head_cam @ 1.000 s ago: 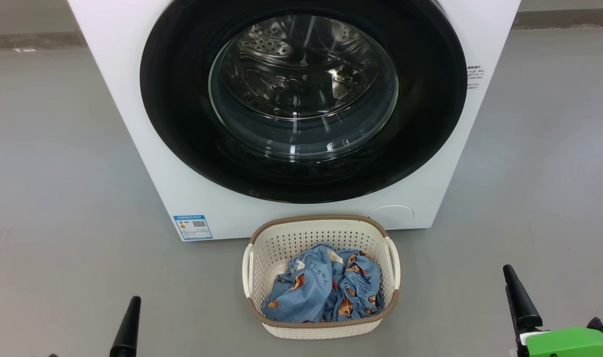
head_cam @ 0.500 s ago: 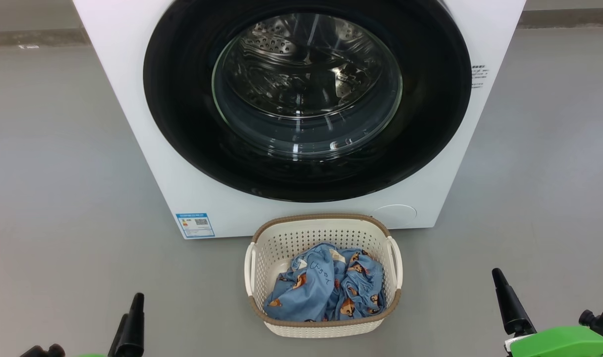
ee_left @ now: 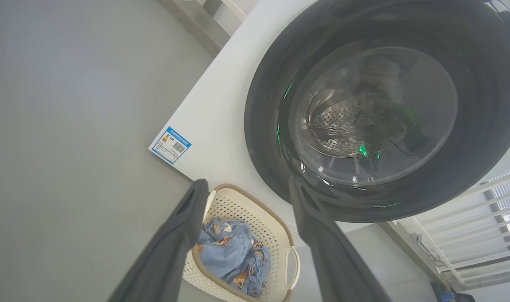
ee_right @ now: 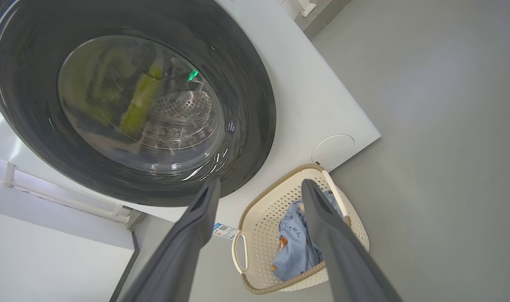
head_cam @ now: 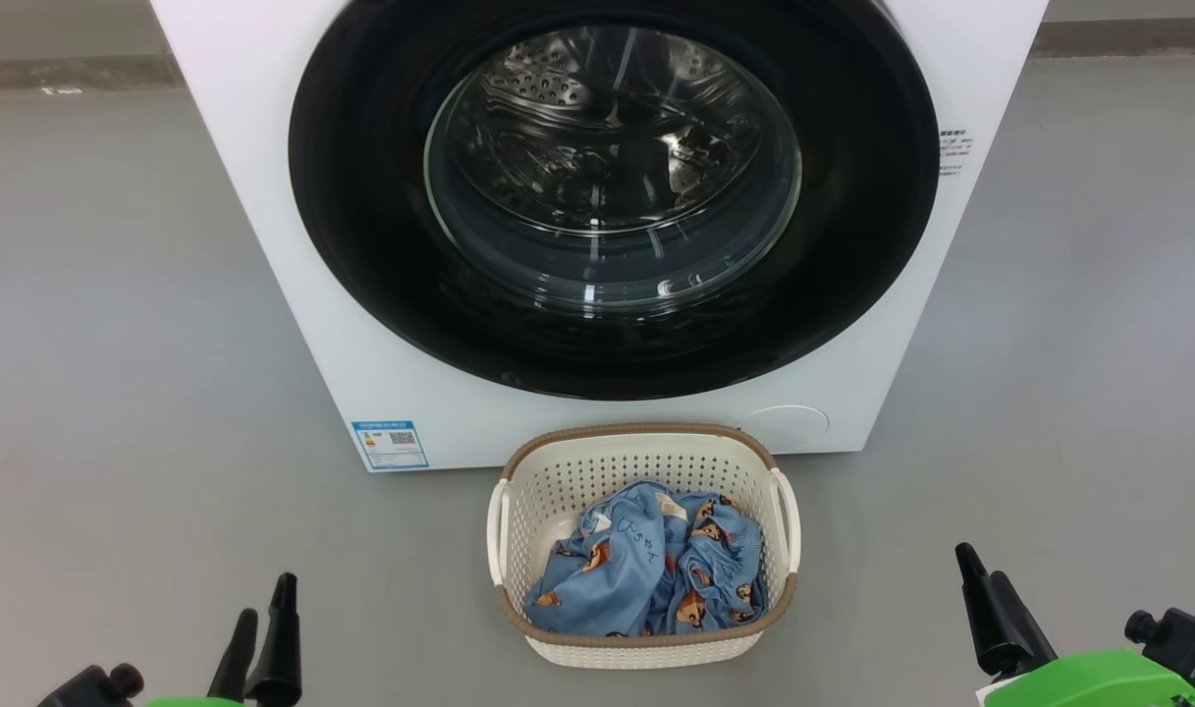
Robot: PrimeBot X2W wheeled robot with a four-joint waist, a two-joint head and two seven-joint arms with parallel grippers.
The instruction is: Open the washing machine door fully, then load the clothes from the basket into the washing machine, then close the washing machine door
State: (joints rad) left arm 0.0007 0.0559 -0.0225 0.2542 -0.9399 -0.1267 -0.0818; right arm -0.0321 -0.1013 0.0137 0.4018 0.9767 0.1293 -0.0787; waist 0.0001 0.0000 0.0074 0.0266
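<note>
The washing machine door [head_cam: 612,187] is closed flat against the white front of the washing machine [head_cam: 460,412], its glossy black rim a full circle around the bulging glass, through which the steel drum shows. Being round, the door has no long axis to line up with. What matters is which edge swings free, and no handle, latch or hinge can be made out on the rim. Directly below the door, close against the foot of the machine, sits the basket [head_cam: 558,481], with the clothes [head_cam: 646,574] bunched in it, so the way to the door's lower edge passes over that basket. Further out, below the door and to its left, the left gripper [head_cam: 265,599] hangs low over the grey floor. Below the door and to its right, the right gripper [head_cam: 980,565] hangs much the same. Both have their fingers spread apart with nothing between them, and both point up toward the door. Neither is clearly nearer to the door, and both are well apart from it, so I judge the opening step has not begun. The choice of arm will turn on which side of the rim opens, and the reach will be upward and forward, past the basket.
</note>
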